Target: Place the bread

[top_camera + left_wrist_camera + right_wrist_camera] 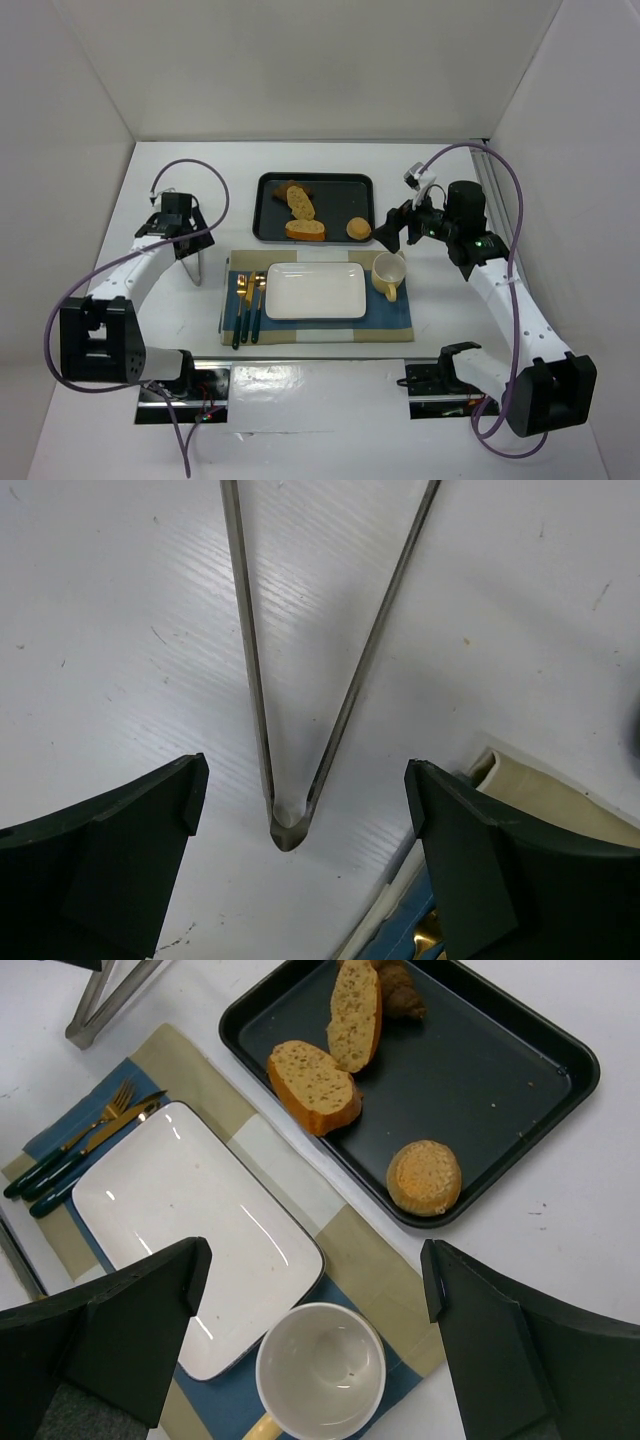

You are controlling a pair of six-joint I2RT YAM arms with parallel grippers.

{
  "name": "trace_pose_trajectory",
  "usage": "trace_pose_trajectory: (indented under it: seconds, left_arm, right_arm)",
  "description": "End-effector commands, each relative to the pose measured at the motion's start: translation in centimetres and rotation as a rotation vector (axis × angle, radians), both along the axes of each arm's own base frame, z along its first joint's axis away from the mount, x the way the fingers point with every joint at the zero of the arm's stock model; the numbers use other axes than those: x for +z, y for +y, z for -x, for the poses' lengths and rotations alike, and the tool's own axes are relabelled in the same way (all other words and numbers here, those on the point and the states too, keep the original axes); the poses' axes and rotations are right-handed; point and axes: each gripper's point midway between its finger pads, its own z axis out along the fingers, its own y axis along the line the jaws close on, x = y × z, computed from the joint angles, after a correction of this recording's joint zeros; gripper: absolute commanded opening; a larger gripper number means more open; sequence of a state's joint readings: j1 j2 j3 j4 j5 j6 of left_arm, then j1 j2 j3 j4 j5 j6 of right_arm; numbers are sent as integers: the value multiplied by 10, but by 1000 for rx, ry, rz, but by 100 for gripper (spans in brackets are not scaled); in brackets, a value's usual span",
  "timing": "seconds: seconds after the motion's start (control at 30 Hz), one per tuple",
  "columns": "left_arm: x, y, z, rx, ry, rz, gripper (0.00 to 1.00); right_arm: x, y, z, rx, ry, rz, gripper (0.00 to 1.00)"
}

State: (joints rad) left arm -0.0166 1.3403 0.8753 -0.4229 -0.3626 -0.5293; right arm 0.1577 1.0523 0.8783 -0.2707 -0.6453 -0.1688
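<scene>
Approach stage, before any grasp. My left hand (pixel 302 785) hangs released, its jaws spread either side of the hinge of the thin V-shaped steel tongs (pixel 288 825) lying on the white counter (pixel 100 600). My right hand (pixel 315 1260), likewise released and empty, hovers above the pale yellow cup (pixel 320 1370), near the black rectangular tray (pixel 480 1070). The bread (pixel 356 1005), a flat, speckled, tan oval slice, lies in that tray, touching a thicker golden-orange loaf piece (pixel 312 1085). The next move, I judge, calls for lowering the left hand, clenching it on the tongs, then carrying the slice to the white rectangular plate (pixel 170 1200), presumably its destination.
</scene>
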Motion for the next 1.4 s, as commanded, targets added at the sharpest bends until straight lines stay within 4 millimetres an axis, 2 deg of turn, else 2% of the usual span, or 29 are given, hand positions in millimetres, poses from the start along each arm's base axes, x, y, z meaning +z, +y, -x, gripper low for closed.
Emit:
trace_pose_trajectory:
  seconds: [0.0,0.4,0.43,0.6,0.67,0.83,1.23,1.37]
  left_arm:
    - [-2,0,-6,6,0,61,100]
    - [-32,13,-10,-13,108,100,100]
    - [-29,13,-13,-13,98,99,100]
    - [-42,21,-15,-8,145,95,100]
    - [-42,24,-22,-11,156,84,100]
    - [-48,25,-25,-34,175,71,100]
    - [-77,15,-24,-93,264,123,91]
    - [-80,14,-24,-105,275,128,77]
  right_arm:
    - [24,3,2,24,-71,-8,100]
    - [23,5,5,45,-68,-8,100]
    - [23,5,5,45,-68,-8,100]
    - [24,7,7,62,-67,-15,100]
    - [26,7,9,62,-76,-17,100]
    - [29,7,10,62,-85,-18,100]
    - [32,7,11,62,-94,-19,100]
    - [37,6,14,62,-114,-22,100]
